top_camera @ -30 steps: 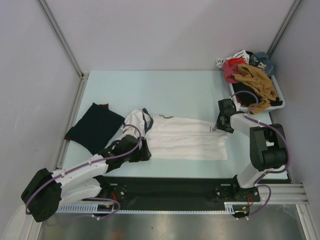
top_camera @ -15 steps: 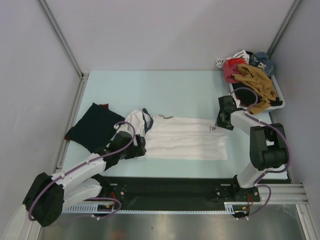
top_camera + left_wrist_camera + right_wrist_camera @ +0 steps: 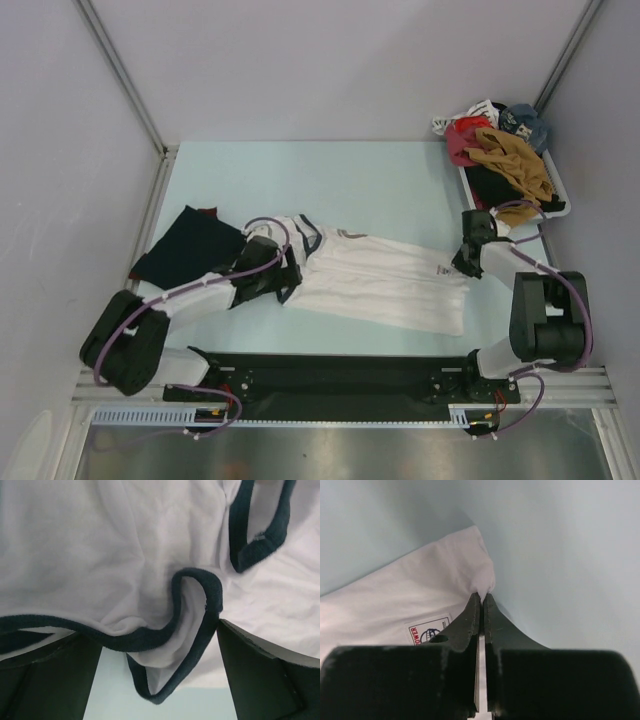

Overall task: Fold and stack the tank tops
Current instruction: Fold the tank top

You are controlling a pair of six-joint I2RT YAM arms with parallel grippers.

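**Desk:** Where does the white tank top (image 3: 375,280) sit against your right pincer (image 3: 481,598)?

**Me:** From the right wrist view I see that pincer closed on the far right corner of the hem. The two fingers are pressed together with the cloth's tip nipped between them. The rest of the shirt spreads away to the left of the fingers, flat on the tabletop (image 3: 380,180). A small printed label (image 3: 431,631) lies just beside the left finger. To the right of the fingers I see only bare surface.

**Desk:** And the left side?

**Me:** My left pincer (image 3: 159,645) stands wide open at the shoulder end of the same shirt. A loop of the navy trim (image 3: 200,587) curls down into the gap between the fingers, and white cloth fills the view above them. Neither finger is pressed on it, so I am holding nothing there.

**Desk:** How does the garment lie overall?

**Me:** From above, it stretches across the near middle of the tabletop, straps to the left and hem to the right, with one pincer at each end. The navy tank top (image 3: 190,255) lies flat near the left edge, just beside the white one, with my left arm lying along its near edge. I cannot tell whether the two touch. A heap of clothes (image 3: 505,150) sits in a tray (image 3: 556,208) at the far right corner, well apart from both.
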